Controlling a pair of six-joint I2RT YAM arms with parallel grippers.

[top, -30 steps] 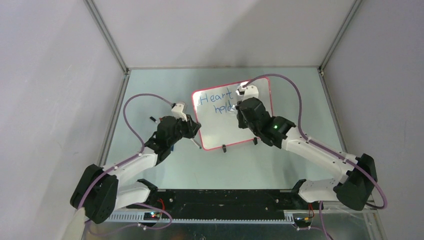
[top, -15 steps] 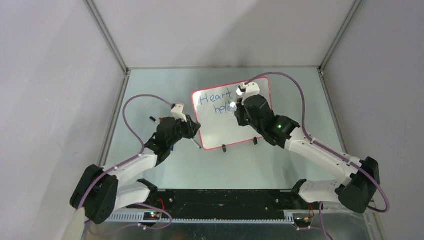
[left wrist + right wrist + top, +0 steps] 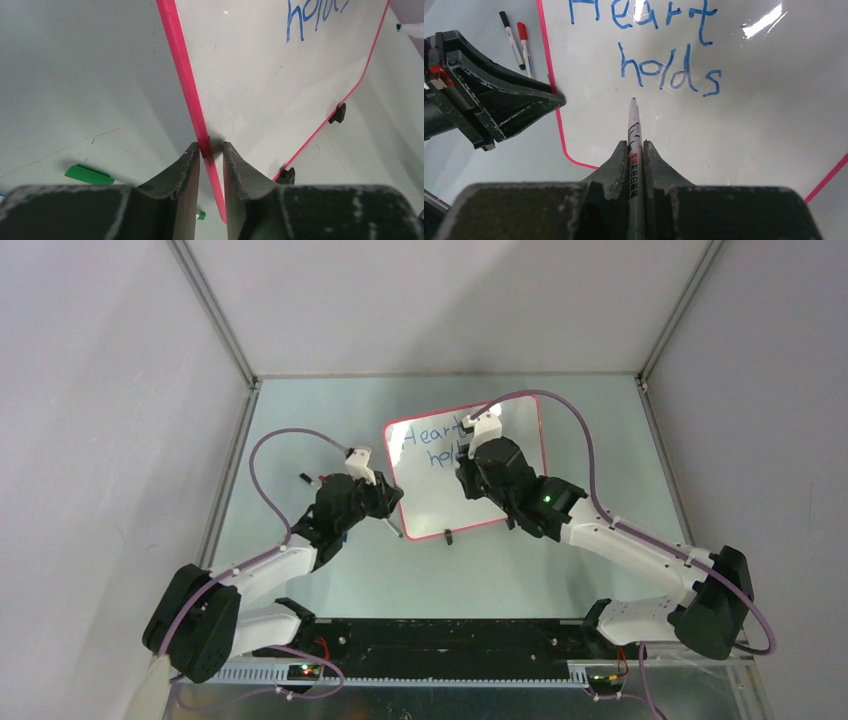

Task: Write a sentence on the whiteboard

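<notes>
The whiteboard (image 3: 432,502), glossy white with a thin red frame, stands tilted at the table's middle. The sentence (image 3: 430,445) on it reads "Heart holds" (image 3: 664,70) in blue, on two lines. My left gripper (image 3: 392,502) is shut on the whiteboard's red left edge (image 3: 187,85), which runs between its fingertips (image 3: 211,148). My right gripper (image 3: 636,145) hovers over the board's upper middle (image 3: 466,472), shut on a white marker (image 3: 634,125). The marker's tip points at bare board just under "holds". In the top view the right wrist hides the end of both words.
A green-capped marker (image 3: 87,173) lies on the table left of the board. A black (image 3: 510,35) and a red marker (image 3: 524,42) lie beyond my left gripper. Two black feet (image 3: 448,536) (image 3: 338,114) prop the board. Enclosure walls stand close on three sides.
My right gripper with the marker has moved a little to the left. The left gripper and whiteboard have stayed put.
</notes>
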